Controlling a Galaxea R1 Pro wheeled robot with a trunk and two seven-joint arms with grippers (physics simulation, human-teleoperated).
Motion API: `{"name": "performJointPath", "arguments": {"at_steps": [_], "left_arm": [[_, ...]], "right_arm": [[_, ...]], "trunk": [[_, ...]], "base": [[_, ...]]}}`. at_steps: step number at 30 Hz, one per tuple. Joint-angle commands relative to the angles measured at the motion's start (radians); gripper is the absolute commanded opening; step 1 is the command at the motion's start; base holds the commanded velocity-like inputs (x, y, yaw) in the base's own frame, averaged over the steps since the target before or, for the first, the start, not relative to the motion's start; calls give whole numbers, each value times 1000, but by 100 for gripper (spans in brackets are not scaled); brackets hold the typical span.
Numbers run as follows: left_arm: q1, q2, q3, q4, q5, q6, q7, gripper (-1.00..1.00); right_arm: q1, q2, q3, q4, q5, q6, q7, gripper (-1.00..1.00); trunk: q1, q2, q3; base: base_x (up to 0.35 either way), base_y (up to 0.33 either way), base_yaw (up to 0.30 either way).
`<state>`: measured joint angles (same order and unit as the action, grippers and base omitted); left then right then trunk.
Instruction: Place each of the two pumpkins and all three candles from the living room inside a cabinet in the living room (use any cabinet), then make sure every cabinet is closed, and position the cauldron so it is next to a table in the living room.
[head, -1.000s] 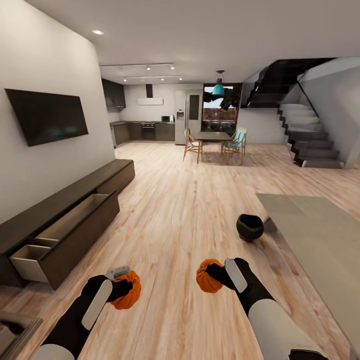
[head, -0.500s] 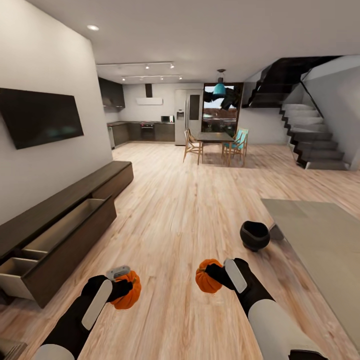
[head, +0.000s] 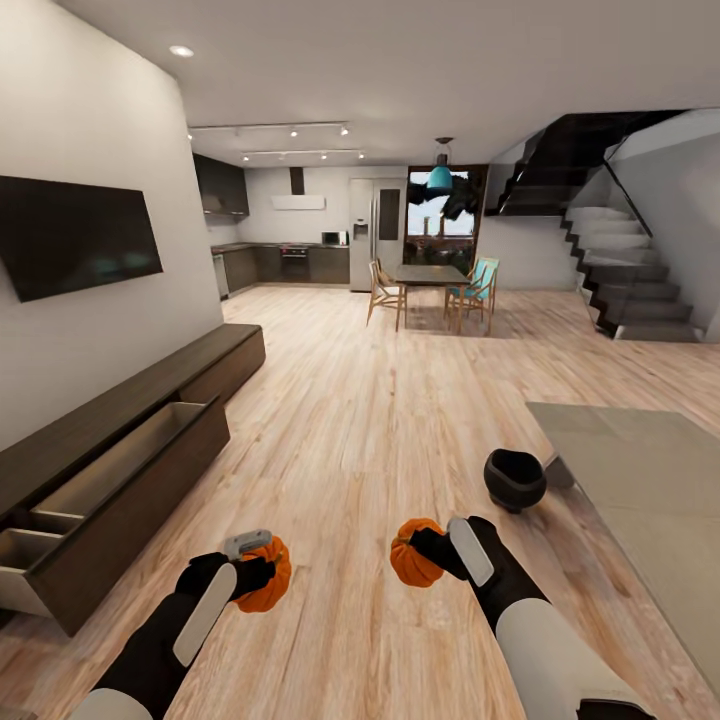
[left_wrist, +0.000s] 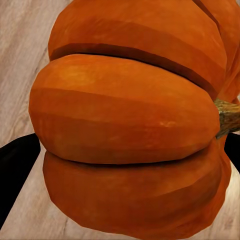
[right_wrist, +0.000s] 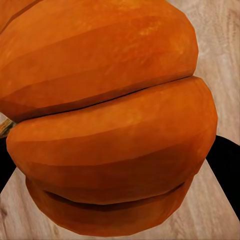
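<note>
Both arms reach out low over the wood floor (head: 380, 430). The left gripper (head: 252, 572) holds one pumpkin (head: 268, 585); the right gripper (head: 432, 550) holds the other pumpkin (head: 412, 566).

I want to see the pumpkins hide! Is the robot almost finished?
Not yet. Each hand holds a pumpkin: the left hand has one pumpkin, the right hand the other pumpkin. The cabinet has a drawer open and waiting. The cauldron sits on the floor. Still left: pumpkins in, candles, closing the drawer.
</note>
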<state>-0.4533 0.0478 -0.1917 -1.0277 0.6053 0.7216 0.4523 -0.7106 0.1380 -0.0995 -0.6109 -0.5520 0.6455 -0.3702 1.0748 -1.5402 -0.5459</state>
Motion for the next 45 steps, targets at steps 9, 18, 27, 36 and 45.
{"name": "performJointPath", "arguments": {"at_steps": [9,18,27,36,45], "left_arm": [[-1,1,-5,0,9,1,11,-100],[-1,0,-4,0,8,1,11,-100],[-1,0,-5,1,8,0,11,-100],[-1,0,-5,1,8,0,11,-100],[-1,0,-5,1,8,-1,11,-100]], "right_arm": [[0,2,-3,0,-10,2,-9,-100],[0,2,-3,-1,-9,0,-10,-100],[0,2,-2,-1,-8,0,-9,-100],[0,2,-2,-1,-9,-1,-9,-100],[0,2,-4,2,-9,0,-9,-100]], "trunk": [[0,-1,-1],[0,-1,-11],[0,-1,-25],[0,-1,-35],[0,-1,-35]], "base": [[53,6,0],[321,73,0],[347,7,0],[348,0,0],[349,0,0]]}}
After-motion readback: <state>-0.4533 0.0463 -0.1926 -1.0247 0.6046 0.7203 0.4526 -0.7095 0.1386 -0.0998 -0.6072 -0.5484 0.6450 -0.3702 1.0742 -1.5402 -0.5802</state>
